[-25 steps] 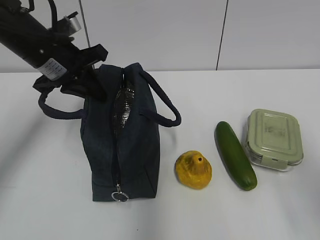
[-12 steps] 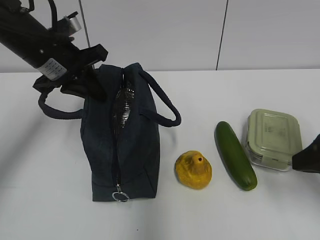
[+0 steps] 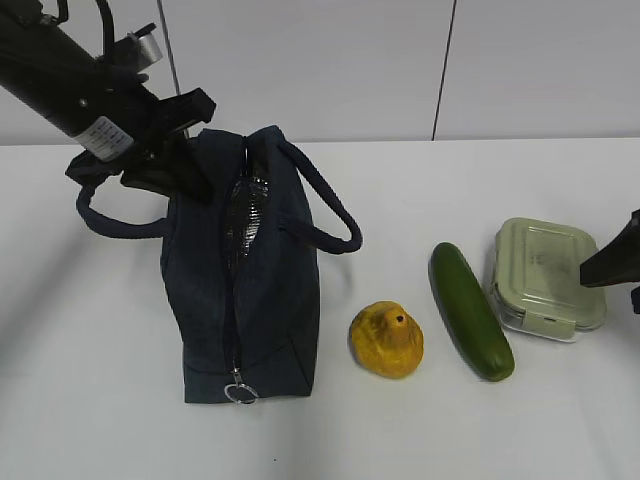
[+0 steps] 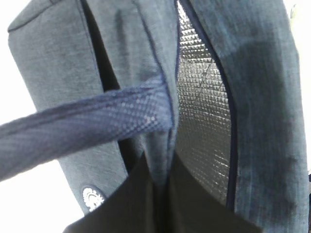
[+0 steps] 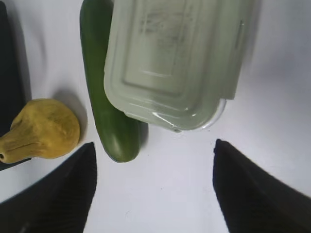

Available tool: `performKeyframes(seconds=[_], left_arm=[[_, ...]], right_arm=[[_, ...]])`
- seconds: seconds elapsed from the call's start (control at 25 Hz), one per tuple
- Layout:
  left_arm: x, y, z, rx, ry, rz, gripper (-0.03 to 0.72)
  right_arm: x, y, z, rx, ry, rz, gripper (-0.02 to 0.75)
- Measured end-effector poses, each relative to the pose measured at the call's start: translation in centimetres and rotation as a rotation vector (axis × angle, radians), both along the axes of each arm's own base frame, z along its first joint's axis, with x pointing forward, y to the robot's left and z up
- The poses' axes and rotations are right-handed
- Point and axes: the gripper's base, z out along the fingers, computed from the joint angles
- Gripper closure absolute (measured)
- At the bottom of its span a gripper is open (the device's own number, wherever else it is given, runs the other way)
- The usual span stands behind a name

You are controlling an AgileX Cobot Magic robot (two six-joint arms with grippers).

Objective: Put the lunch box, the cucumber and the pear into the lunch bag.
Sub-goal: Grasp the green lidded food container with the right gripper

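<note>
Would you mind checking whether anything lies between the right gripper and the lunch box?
Nothing visible does. In the right wrist view the right gripper stands open above bare table, with the lunch box directly ahead. The cucumber lies alongside the box's far side, and the pear beyond that, neither in the approach path.

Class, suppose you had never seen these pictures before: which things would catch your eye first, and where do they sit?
The dark navy lunch bag stands left of centre, its zipper partly open on silver lining, with the left tool shut on its far left edge. To its right, on the white table, lie the yellow pear, the green cucumber and the sage-lidded lunch box, with the right tool open near the box.
</note>
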Motion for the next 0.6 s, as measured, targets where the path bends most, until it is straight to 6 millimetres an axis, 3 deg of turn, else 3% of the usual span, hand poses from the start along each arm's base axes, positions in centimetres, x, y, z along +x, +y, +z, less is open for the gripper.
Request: performKeyframes(seconds=[0.28, 0.6], left_arm=[[0.0, 0.0, 0.0, 0.000, 0.001, 0.000, 0.685], [0.0, 0.0, 0.0, 0.000, 0.002, -0.001, 0.685]], right_arm=[[3.8, -1.3, -1.5, 0.030, 0.061, 0.051, 0.190], [5.4, -2.6, -1.4, 0.007, 0.029, 0.020, 0.191]])
